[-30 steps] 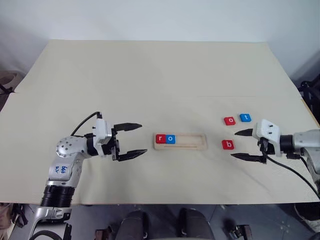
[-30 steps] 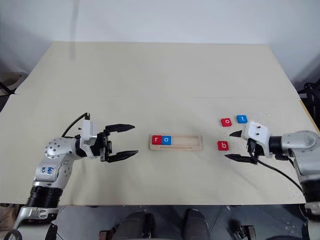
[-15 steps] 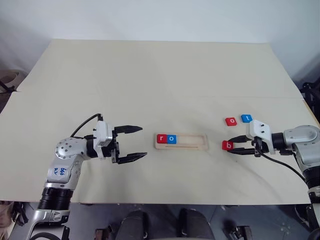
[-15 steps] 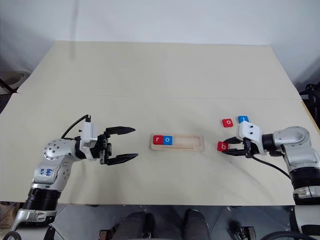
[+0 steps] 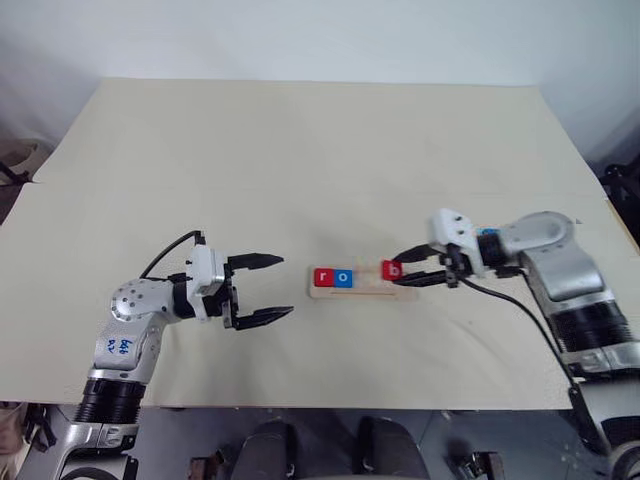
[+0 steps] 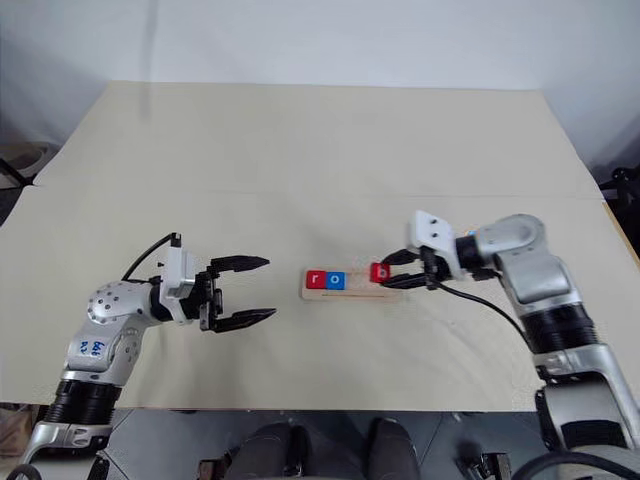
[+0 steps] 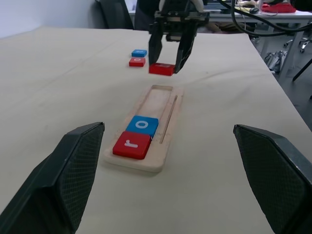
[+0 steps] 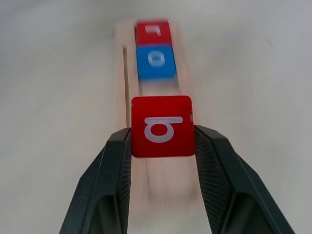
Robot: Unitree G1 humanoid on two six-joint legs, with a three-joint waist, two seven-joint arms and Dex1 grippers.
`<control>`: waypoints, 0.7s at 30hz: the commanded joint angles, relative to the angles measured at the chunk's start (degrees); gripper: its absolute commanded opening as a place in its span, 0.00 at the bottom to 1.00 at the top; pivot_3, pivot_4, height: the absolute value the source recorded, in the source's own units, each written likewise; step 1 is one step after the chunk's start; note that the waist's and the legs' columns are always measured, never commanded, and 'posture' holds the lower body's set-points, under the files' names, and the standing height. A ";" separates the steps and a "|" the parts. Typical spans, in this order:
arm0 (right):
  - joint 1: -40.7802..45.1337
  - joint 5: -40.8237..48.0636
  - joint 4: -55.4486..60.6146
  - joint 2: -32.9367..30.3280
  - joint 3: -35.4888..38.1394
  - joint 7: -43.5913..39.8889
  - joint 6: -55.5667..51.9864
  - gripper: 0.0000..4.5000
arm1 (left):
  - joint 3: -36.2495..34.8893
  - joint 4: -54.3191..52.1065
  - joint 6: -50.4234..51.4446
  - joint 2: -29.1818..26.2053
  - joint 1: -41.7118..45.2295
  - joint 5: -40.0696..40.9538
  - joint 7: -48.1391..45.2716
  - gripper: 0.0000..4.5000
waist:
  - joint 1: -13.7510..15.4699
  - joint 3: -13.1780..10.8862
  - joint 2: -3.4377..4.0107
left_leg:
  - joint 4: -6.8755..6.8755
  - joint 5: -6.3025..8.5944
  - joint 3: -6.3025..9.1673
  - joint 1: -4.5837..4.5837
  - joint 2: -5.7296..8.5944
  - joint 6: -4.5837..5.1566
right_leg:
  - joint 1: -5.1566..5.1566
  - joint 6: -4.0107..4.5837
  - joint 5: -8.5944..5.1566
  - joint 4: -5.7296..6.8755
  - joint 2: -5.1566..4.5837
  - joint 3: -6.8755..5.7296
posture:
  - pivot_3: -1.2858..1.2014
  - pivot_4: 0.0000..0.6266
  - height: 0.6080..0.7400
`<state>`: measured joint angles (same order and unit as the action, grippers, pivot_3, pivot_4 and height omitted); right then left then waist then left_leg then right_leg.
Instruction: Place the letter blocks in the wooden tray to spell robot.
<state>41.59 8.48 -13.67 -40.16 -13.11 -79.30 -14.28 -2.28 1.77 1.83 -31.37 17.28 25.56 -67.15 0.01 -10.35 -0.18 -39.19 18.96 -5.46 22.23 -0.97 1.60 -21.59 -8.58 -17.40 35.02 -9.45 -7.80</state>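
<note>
While the left gripper (image 5: 263, 289) hangs over the table (image 5: 300, 150) near its front edge, left of the tray (image 5: 360, 290), its two black fingers stand spread wide with nothing between them, pointing toward the tray.

Tray lies near the middle of the table's front half, long side running left to right. At its left end sits the red r (image 5: 323, 277), and touching it on the right the blue o (image 5: 343, 277); both lie flat in the groove. From the left wrist view the rest of the groove (image 7: 157, 105) is bare wood.

Over the tray's right part the right gripper (image 5: 408, 268) pinches the red b (image 5: 391, 269) by two opposite sides, one finger on each. In the left wrist view the b is held above the tray's far end, not resting in it. In the right wrist view the b sits squarely between the fingers (image 8: 113, 165), in line with the o and r beyond.

Farther right, toward the right edge, a blue block (image 5: 488, 236) peeks from behind the right arm; in the left wrist view it lies beside a red block (image 7: 137, 62), flat on the table, well apart from the tray.
</note>
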 commanded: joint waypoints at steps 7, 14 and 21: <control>2.90 -3.22 -1.07 4.43 -3.16 2.87 -0.13 0.33 | -1.31 -4.36 -0.25 -0.59 -1.82 0.77 1.98 1.00 | -0.28 0.00 0.00 | 0.01 0.00 0.00 0.02 0.04 0.00 | -0.02 0.00 0.00 -0.01 0.01 -0.02 | 0.52 0.24 1.00; 2.98 -3.98 -1.42 5.48 -3.42 3.19 -0.07 0.33 | -1.37 -5.37 -0.32 -0.71 -3.03 0.88 3.06 1.00 | -0.25 0.00 0.00 | 0.02 0.00 0.00 0.02 0.04 0.00 | -0.02 0.00 0.00 0.00 0.01 -0.02 | 0.52 0.24 1.00; 2.82 -5.02 -2.35 5.35 -3.66 3.48 0.07 0.40 | -1.12 -5.69 -0.33 -0.46 -3.13 0.88 3.75 1.00 | -0.26 0.00 0.00 | 0.01 0.00 -0.01 0.01 0.04 0.00 | -0.02 0.00 0.00 0.00 0.01 -0.02 | 0.52 0.24 1.00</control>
<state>43.61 3.29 -16.30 -34.58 -17.01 -75.86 -14.87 -2.37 -1.75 1.86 -31.64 14.59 25.56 -63.68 -0.25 -10.35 -0.17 -39.18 18.96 -5.47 22.24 -0.93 1.60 -21.61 -8.58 -17.40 35.03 -9.45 -7.81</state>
